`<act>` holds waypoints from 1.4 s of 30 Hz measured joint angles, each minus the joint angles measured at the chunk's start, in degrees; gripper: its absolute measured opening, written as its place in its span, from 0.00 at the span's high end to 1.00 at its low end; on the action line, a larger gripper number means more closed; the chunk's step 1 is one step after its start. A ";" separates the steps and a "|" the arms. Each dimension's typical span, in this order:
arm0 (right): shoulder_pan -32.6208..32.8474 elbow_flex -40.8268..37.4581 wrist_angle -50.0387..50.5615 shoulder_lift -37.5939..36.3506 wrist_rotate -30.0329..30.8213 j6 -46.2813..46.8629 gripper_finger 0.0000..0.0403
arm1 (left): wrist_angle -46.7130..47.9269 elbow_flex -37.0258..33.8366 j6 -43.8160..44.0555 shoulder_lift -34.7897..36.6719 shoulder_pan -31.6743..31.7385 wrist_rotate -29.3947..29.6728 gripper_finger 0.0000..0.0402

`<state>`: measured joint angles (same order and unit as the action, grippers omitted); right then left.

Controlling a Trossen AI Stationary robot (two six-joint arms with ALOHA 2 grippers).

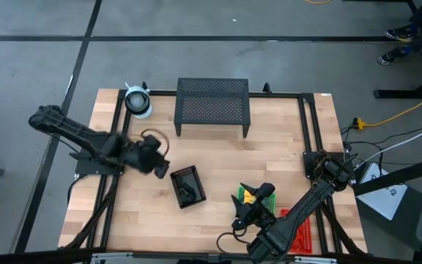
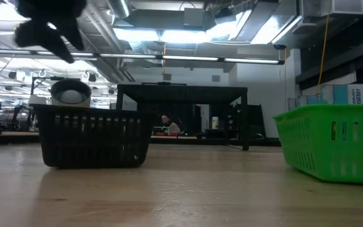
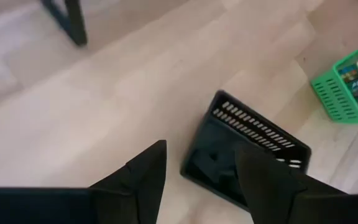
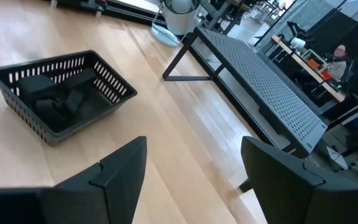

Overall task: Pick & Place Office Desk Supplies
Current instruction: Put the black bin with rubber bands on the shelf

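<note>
Left pincer (image 1: 161, 166) hangs above the counter (image 1: 269, 161), fingers spread, nothing between them. Black tray (image 1: 187, 186) sits just ahead of and below it, apart from the fingertips; small black bits (image 4: 53, 93) lie inside the tray.

Right pincer (image 1: 242, 213) is also spread wide and empty, raised near the green tray (image 1: 264, 198), which lies just beside it. Red tray (image 1: 302, 229) is mostly hidden under the right arm.

We read the step in hand as a reach to pick from the black tray. To do it well:
- lift the left pincer straight up before swinging, so the fingers don't catch the tray rim and drag it
- keep the fingers wide until they are down past the tray wall
- keep the two arms apart; the black tray sits between them
- on this pick, come down centred over the item, not skewed

Counts, as far as we can see:
- trays: three (one black, one green, one red)
- black bits in the black tray: about three; they overlap, so the count isn't firm
- green tray contents: something yellow and green in there; we can't count it
- mesh stand (image 1: 212, 107): one, beyond both pincers
- whitish lamp (image 1: 138, 100): one, at the far corner on the left pincer's side
</note>
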<state>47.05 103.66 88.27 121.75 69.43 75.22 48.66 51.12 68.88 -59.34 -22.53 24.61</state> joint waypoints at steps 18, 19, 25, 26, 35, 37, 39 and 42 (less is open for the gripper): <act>-1.75 0.00 -0.14 0.00 1.47 -2.43 0.35 | -10.66 -0.40 26.11 -25.56 -11.03 -7.75 0.54; -1.75 0.00 -0.25 0.00 1.38 -2.38 0.35 | -11.60 -0.40 24.99 -26.27 -10.71 -7.96 0.54; -1.75 0.00 -0.46 0.00 -0.04 -2.34 0.35 | -13.54 -0.40 22.08 -26.12 -9.42 -8.09 0.55; -1.75 0.00 -0.44 0.00 -0.06 -2.34 0.35 | -13.75 -0.40 22.00 -25.56 -9.45 -8.31 0.55; -1.86 0.00 -1.00 0.00 -0.04 -2.23 0.35 | -13.72 -0.40 26.24 -22.73 -10.82 -1.46 0.56; -1.86 0.00 -1.49 0.00 -0.06 -2.21 0.35 | -13.84 -0.39 26.47 -22.73 -10.08 -0.19 0.56; -1.86 0.00 -1.84 0.00 -0.04 -2.21 0.35 | -13.96 -0.40 25.80 -22.73 -8.99 -0.18 0.56; -1.86 0.00 -1.92 0.00 -0.71 -2.23 0.35 | -14.15 -0.40 24.55 -22.73 -7.77 -1.09 0.56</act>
<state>45.19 103.66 86.35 121.75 68.72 72.99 34.51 50.72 93.43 -82.06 -30.30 23.52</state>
